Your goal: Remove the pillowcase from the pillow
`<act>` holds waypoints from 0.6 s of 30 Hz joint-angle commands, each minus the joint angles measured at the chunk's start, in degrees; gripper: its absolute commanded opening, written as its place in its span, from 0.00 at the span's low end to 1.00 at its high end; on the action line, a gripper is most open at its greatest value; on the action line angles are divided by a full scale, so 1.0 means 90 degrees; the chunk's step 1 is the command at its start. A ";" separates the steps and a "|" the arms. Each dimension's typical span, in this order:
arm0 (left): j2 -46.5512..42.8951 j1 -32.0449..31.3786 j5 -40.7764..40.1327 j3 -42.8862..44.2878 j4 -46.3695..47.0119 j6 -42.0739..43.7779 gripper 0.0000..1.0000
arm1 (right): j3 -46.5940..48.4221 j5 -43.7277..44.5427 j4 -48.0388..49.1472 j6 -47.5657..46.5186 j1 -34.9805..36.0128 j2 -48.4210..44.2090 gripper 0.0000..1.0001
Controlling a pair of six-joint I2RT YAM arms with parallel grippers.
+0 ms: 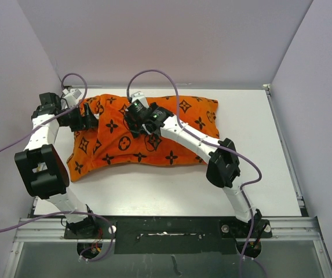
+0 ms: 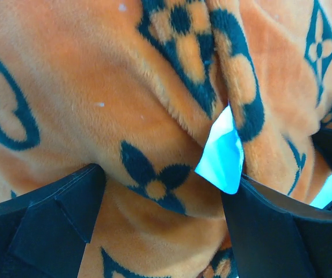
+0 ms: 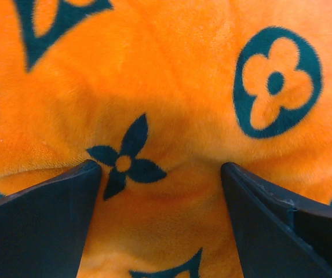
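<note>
The pillowcase (image 1: pixel 148 136) lies on the table (image 1: pixel 171 185), filled by the pillow, which is hidden inside. The left gripper (image 2: pixel 160 191) has the end of the pillowcase directly in front of it. Its jaws are wide apart, and plush bulges between them without being pinched. Close to its right-hand jaw a fold shows a pale patch (image 2: pixel 221 156); whether this is the opening, I cannot tell. The right gripper (image 3: pixel 160 171) is also wide open, with fabric directly below it. The pillowcase seems soft, light and a little slippery, so I judge a deep pinch on a fold near the open edge to be the best hold.

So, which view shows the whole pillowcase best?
The top external view: the whole pillowcase lies there, edges visible. Both wrist views show only close orange patches between their fingers.
</note>
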 commanded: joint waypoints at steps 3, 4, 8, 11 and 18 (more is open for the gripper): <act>0.0163 -0.0406 0.0160 0.0153 0.0437 -0.0431 0.81 | -0.2936 -0.0263 0.0964 0.0585 -0.0077 -0.1706 0.72; 0.0146 -0.0434 0.0187 0.0157 0.0462 -0.0443 0.82 | -0.3374 -0.0283 0.1132 0.0654 -0.0043 -0.1963 0.69; 0.0031 -0.0487 0.0273 0.0025 0.0652 -0.0445 0.84 | -0.4490 -0.0333 0.1454 0.1046 0.0215 -0.2641 0.60; 0.0013 -0.0519 0.0364 -0.0093 0.0681 -0.0440 0.79 | -0.4794 -0.0239 0.1426 0.1352 0.0487 -0.2700 0.55; -0.0142 -0.0375 -0.0737 -0.0647 0.1038 0.0158 0.32 | -0.4849 0.0308 0.0942 0.1877 0.0974 -0.2794 0.52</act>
